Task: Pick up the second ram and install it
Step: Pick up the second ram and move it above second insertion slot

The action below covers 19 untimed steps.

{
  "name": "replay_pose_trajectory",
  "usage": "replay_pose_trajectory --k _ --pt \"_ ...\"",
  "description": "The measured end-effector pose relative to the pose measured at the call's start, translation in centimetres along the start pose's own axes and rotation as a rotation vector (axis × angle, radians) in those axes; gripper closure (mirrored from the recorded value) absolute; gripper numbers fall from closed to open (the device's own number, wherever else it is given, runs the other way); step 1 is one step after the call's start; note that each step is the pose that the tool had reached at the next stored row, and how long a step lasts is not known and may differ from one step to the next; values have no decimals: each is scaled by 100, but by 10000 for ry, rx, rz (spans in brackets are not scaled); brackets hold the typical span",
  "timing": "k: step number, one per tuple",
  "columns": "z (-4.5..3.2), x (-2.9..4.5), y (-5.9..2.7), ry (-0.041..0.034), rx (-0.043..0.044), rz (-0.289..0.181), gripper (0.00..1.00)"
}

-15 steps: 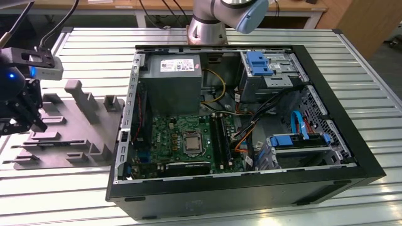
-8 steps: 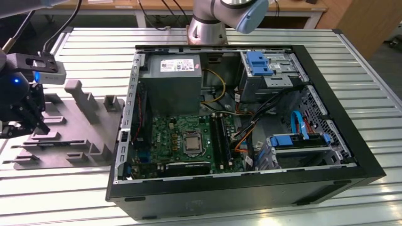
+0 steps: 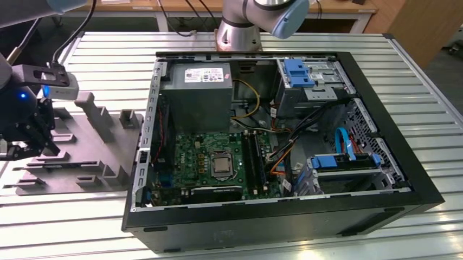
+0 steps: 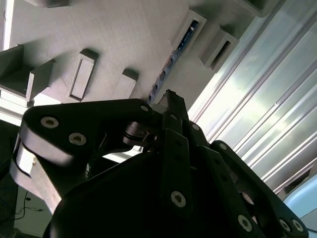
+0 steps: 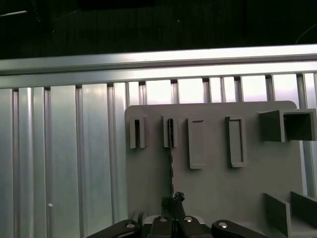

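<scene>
The second ram stands on its thin edge on the grey fixture, its far end tucked into one of a row of small upright holders. Its near end lies below the fingertips.

The slatted metal table carries an open computer case lying on its side. Just beside the case, on the exterior view's left, is the grey fixture. The arm rises from its base behind the case, and its wrist end hangs low over the fixture's outer side at the exterior view's left edge.

In the first wrist view the gripper lines up with the strip. Its jaws are drawn together above the strip's near end.
</scene>
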<state>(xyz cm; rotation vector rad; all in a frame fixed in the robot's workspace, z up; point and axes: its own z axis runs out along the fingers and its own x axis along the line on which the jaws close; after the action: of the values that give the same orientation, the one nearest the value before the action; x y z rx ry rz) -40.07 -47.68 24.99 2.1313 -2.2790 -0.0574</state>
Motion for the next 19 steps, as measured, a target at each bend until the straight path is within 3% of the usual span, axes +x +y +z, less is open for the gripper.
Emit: replay_pose_trajectory --k 10,19 --pt "92 2 10 -3 104 -88 90" --pt "164 1 12 -3 114 -105 90"
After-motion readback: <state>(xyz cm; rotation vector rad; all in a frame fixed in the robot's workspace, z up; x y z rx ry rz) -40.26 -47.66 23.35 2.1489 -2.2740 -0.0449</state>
